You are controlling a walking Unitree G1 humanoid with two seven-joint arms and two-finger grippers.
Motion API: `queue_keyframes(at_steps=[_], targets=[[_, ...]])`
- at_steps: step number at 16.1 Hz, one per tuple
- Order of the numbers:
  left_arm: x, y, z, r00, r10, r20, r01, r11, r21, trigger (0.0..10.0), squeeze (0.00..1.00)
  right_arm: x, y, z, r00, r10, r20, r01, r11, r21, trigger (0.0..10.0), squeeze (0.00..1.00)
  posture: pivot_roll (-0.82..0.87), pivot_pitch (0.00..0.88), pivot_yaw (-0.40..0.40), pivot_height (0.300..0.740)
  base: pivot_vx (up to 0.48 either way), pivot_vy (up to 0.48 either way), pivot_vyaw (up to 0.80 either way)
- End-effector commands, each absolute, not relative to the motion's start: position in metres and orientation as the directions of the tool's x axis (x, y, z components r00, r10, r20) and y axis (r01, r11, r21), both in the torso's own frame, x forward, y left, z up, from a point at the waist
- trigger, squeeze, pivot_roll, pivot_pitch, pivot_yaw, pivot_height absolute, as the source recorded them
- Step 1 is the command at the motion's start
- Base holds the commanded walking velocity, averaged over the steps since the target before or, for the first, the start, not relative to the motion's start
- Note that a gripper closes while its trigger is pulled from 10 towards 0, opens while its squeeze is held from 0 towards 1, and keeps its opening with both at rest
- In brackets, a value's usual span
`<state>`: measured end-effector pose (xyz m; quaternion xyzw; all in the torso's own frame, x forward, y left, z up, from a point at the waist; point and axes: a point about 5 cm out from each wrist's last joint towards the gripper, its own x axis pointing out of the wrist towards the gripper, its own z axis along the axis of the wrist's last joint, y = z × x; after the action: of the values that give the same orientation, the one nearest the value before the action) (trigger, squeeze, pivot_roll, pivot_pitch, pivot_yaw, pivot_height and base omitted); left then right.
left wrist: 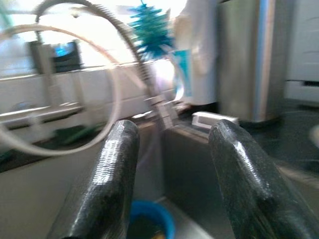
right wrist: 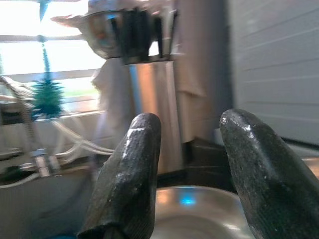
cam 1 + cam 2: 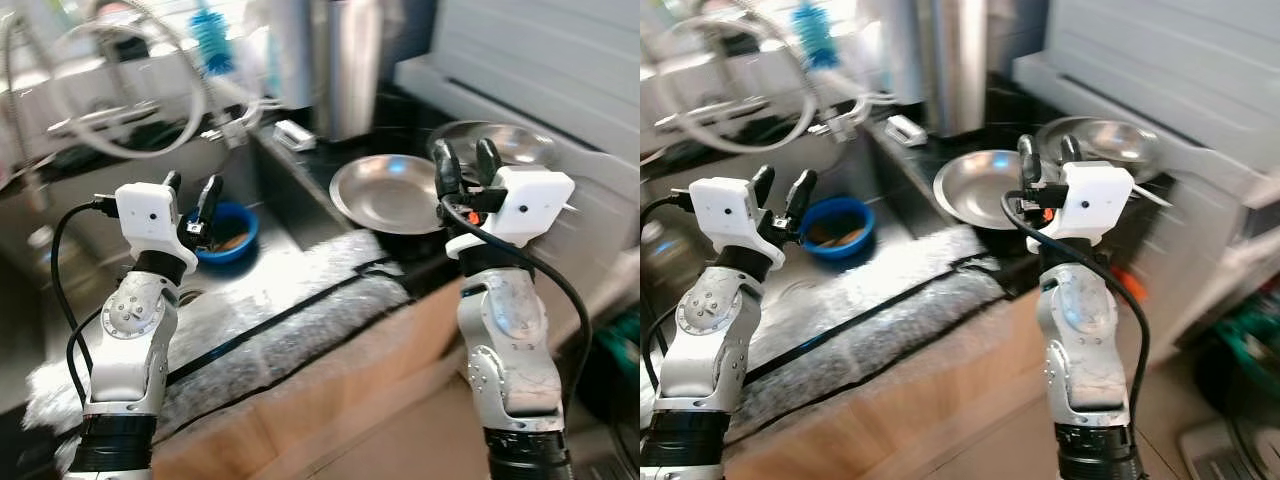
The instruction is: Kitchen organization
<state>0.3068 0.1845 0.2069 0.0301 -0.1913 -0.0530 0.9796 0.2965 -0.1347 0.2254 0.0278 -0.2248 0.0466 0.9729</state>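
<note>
A steel sink (image 3: 300, 235) sits in a dark counter (image 3: 400, 120), with a padded grey mat (image 3: 300, 310) draped over its near edge and a light wood cabinet front below that. At the right stands a white appliance (image 3: 560, 60) with ribbed panels. A tall steel canister (image 3: 345, 65) stands upright on the counter behind the sink, and a coiled spring tap (image 3: 150, 90) arches over the basin, its hose looping wide. A teal bottle brush (image 1: 149, 27) hangs bristles-down by the window.

On the counter just right of the sink lies a shallow steel pan (image 3: 385, 190), empty and face up. A second steel dish (image 3: 515, 140) lies behind it, toward the appliance, partly hidden by the right arm.

In the sink basin sits a blue bowl (image 3: 230, 235), with something brown inside that is too blurred to name. A small white block (image 3: 293, 135) lies on the counter near the canister's foot.

The left gripper (image 3: 192, 195) hovers above the sink, just over the blue bowl, fingers apart and holding nothing. The right gripper (image 3: 462, 160) hangs by the right side of the pan, its fingers likewise spread and empty.
</note>
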Motion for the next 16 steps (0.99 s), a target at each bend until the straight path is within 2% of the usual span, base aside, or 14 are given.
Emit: queue_keyframes(at_steps=[1,9,10,11,13,16], targets=[[0.305,0.186,0.21,0.915,-0.119,0.385,0.088,0.991,0.098,10.0,0.0,0.297,-0.13,0.226,0.891,0.095,0.444,-0.121,0.992,0.031,10.0,0.0,-0.08,0.0,0.073,0.74,0.0,0.0,0.0],[0.304,0.184,0.202,0.923,-0.131,0.363,0.1,0.99,0.103,10.0,0.0,0.293,-0.149,0.228,0.918,0.011,0.396,-0.03,0.999,0.042,10.0,0.0,-0.1,0.0,0.072,0.74,0.0,0.0,0.0],[0.304,0.184,0.202,0.923,-0.132,0.361,0.101,0.99,0.103,10.0,0.0,0.292,-0.153,0.224,0.931,-0.015,0.364,-0.002,0.999,0.047,10.0,1.0,-0.1,0.0,0.071,0.74,0.0,0.0,0.0],[0.305,0.183,0.202,0.923,-0.135,0.359,0.104,0.989,0.104,10.0,0.0,0.292,-0.161,0.217,0.95,-0.091,0.299,0.071,0.994,0.078,10.0,1.0,-0.09,0.0,0.071,0.74,0.0,0.0,0.0],[0.305,0.183,0.2,0.926,-0.14,0.352,0.108,0.988,0.108,10.0,0.0,0.294,-0.171,0.214,0.957,-0.146,0.25,0.108,0.981,0.159,10.0,1.0,-0.1,0.0,0.073,0.74,0.0,0.0,0.0],[0.305,0.181,0.2,0.925,-0.15,0.348,0.117,0.986,0.115,10.0,0.0,0.301,-0.177,0.21,0.969,-0.171,0.178,0.13,0.966,0.222,10.0,1.0,-0.1,0.0,0.072,0.74,0.0,0.0,0.0]])
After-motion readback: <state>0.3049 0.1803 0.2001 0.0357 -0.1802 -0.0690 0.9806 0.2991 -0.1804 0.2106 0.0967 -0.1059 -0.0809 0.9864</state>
